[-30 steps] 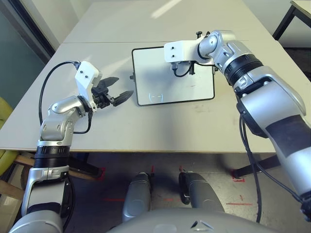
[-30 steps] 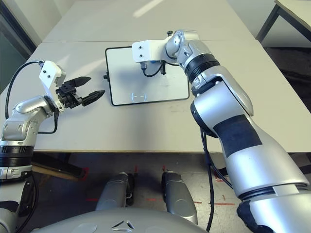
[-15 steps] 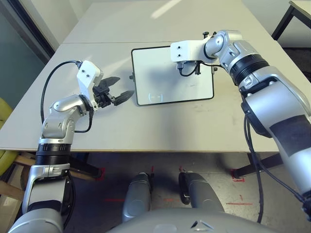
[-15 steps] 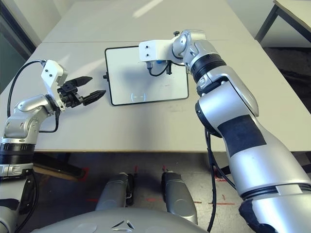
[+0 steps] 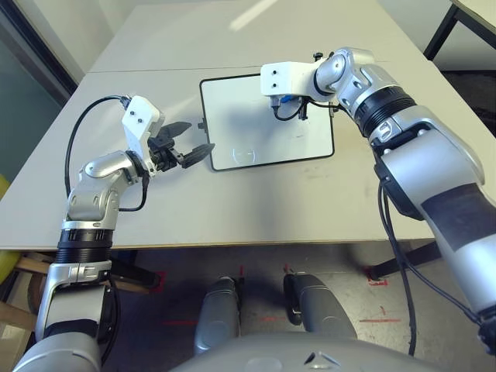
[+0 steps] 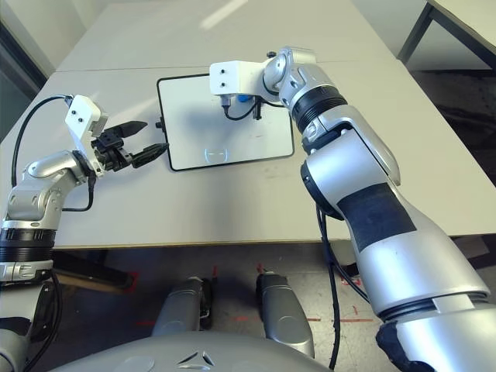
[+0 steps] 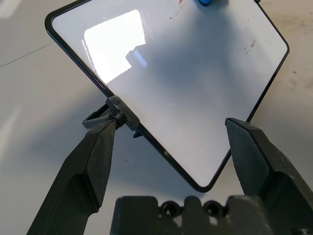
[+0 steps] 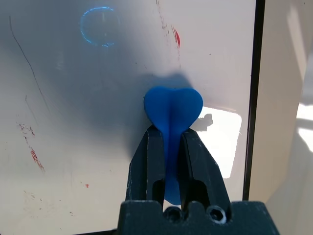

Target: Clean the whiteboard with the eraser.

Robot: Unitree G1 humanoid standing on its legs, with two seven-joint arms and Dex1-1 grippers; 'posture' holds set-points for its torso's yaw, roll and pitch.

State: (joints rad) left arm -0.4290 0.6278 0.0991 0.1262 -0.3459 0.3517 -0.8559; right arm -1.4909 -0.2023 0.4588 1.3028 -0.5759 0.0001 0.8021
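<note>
The whiteboard (image 5: 248,128) lies flat on the table, with faint red specks (image 8: 176,37) left on its surface. My right gripper (image 8: 167,133) is shut on the blue eraser (image 8: 173,110) and holds it above the far part of the board (image 8: 73,122). The eraser (image 5: 284,99) peeks out below the white wrist block. My left gripper (image 5: 198,137) is open at the board's left edge. In the left wrist view, one of its fingers (image 7: 100,147) sits beside the black side knob (image 7: 117,108). I cannot tell whether it touches.
The pale table (image 5: 256,201) extends around the board, with a seam (image 5: 155,70) across its far part. A second table's dark leg (image 5: 442,31) stands at the far right. A black cable (image 5: 81,128) loops from my left wrist.
My right gripper swept the eraser to the right, then back left, above the board's far part. The board now lies slightly closer to my left gripper, which stays open.
</note>
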